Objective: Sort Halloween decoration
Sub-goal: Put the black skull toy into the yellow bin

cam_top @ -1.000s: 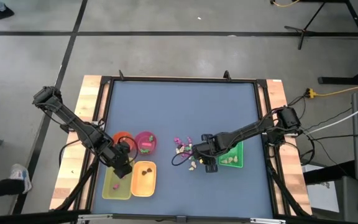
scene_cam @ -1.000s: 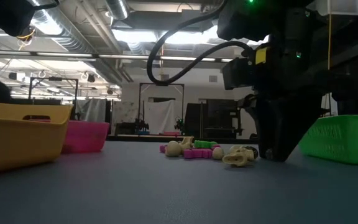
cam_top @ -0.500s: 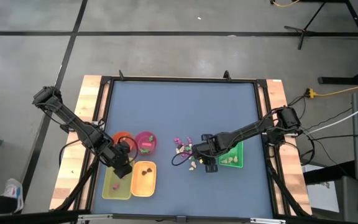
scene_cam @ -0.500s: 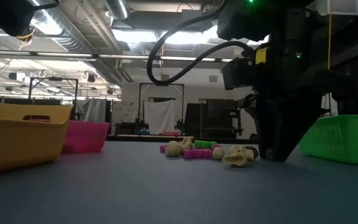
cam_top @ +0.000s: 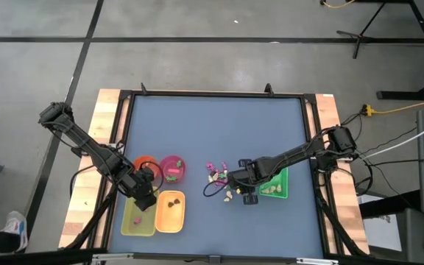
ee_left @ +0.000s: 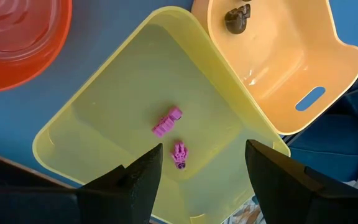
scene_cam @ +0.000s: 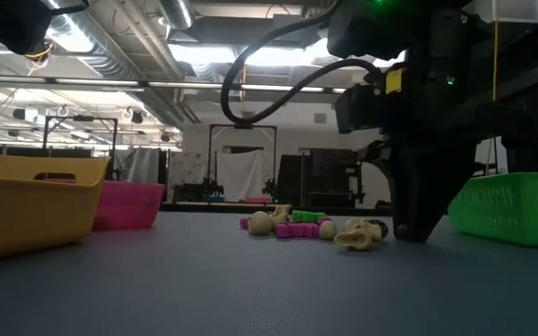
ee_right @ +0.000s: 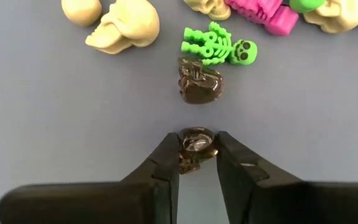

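Your right gripper (ee_right: 196, 155) is clamped around a dark brown trinket (ee_right: 195, 144) on the blue table (cam_top: 212, 132), just beside the green tray (cam_top: 277, 184). Just past it lies a second brown trinket (ee_right: 200, 83), then a green skeleton (ee_right: 219, 47), cream skulls (ee_right: 122, 26) and magenta pieces (ee_right: 263, 14). Well apart, your left gripper (ee_left: 201, 165) hangs half open over the yellow tray (ee_left: 104, 124) holding two magenta trinkets (ee_left: 168, 121).

The overhead camera is looking straight down, the low one level across the table (cam_top: 212, 132), both sharing the trinket pile (scene_cam: 311, 227) at six o'clock.
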Robot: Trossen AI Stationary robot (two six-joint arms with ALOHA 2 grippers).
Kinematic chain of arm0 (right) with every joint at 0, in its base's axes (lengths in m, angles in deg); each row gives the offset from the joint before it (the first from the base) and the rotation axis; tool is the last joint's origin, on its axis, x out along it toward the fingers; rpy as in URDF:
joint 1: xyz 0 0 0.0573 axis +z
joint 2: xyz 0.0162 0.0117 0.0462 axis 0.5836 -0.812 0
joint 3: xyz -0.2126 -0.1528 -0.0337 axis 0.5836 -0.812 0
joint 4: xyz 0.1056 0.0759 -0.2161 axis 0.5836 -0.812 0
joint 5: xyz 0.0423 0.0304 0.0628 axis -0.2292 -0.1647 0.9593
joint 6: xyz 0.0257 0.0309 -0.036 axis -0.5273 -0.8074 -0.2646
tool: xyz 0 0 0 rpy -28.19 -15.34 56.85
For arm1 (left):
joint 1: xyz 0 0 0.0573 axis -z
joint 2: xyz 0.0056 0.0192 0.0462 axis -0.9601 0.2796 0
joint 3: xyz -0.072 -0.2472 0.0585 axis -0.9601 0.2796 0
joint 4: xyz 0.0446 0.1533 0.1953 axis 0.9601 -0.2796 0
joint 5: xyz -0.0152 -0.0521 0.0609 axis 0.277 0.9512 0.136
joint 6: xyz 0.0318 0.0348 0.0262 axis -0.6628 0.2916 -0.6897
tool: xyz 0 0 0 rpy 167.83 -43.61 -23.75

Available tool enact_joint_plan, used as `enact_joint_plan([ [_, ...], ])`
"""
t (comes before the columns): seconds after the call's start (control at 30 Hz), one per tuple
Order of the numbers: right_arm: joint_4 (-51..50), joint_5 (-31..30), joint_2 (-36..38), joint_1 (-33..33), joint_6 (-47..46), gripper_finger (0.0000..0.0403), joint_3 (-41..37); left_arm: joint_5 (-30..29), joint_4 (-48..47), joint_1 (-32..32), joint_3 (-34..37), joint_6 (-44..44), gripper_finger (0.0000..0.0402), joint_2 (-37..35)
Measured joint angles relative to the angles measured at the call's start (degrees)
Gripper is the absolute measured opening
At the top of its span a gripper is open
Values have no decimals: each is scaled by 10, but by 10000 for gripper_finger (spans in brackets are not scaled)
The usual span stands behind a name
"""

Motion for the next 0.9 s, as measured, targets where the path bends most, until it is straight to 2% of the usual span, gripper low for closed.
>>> enact_joint_plan([
  [0.33,-4,5,1,0,0,97,3,0,0,0,0,0,212,0],
  [0.63,0,9,-1,0,15,82,91,0,0,0,0,0,212,0],
  [0.8,67,9,0,0,47,86,138,0,0,0,0,0,212,0],
  [0.9,156,9,0,0,76,84,146,0,0,0,0,0,212,0],
])
